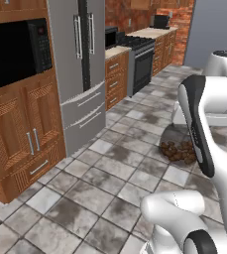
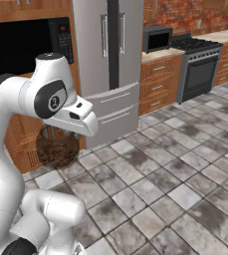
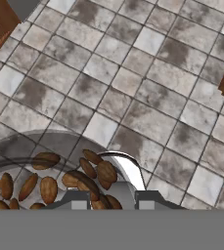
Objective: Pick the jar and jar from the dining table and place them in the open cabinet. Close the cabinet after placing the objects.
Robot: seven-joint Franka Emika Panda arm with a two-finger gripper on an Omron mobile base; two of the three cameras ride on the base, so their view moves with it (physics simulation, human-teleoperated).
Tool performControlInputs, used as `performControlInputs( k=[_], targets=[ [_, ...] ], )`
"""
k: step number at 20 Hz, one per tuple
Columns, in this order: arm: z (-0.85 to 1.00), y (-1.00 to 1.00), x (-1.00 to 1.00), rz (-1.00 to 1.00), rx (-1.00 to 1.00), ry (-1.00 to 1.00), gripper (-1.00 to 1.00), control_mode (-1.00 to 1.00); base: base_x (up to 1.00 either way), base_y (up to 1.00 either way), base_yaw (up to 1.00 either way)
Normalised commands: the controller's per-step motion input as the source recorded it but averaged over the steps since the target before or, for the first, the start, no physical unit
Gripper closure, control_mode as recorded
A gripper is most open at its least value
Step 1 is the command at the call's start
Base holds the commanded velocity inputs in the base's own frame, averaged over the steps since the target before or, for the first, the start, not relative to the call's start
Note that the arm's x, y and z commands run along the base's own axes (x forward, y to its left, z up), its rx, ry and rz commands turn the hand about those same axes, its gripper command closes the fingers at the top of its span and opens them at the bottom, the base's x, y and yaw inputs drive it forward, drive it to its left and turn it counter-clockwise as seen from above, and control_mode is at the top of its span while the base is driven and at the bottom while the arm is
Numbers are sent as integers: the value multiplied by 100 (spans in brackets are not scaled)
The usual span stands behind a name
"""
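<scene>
Hand view: almond-filled jar (image 3: 59, 180) in hand (image 3: 112, 200)

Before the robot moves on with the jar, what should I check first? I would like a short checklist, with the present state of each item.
1. Jar held: ok. The jar of almonds sits at the gripper, above the floor.
2. Grip firm: cannot tell. The fingertips are at the glass, but the contact is hidden.
3. Jar upright, nothing spilled: ok. No almonds lie on the tiles.
4. Path ahead free: ok. Open tiles lie between the arm and the fridge.
5. Open cabinet located: cannot tell. The doors beside the fridge are shut.
6. Second jar located: cannot tell.
</scene>
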Motion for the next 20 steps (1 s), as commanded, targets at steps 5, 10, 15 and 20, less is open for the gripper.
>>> performControlInputs(
  k=[5,10,15,20],
  targets=[
    [0,0,0,0,0,0,100,100,98,24,-15],
    [0,0,0,0,0,0,100,100,100,26,-26],
    [0,0,0,0,0,0,100,100,100,34,-27],
    [0,0,0,0,0,0,100,100,100,4,-30]
  ],
)
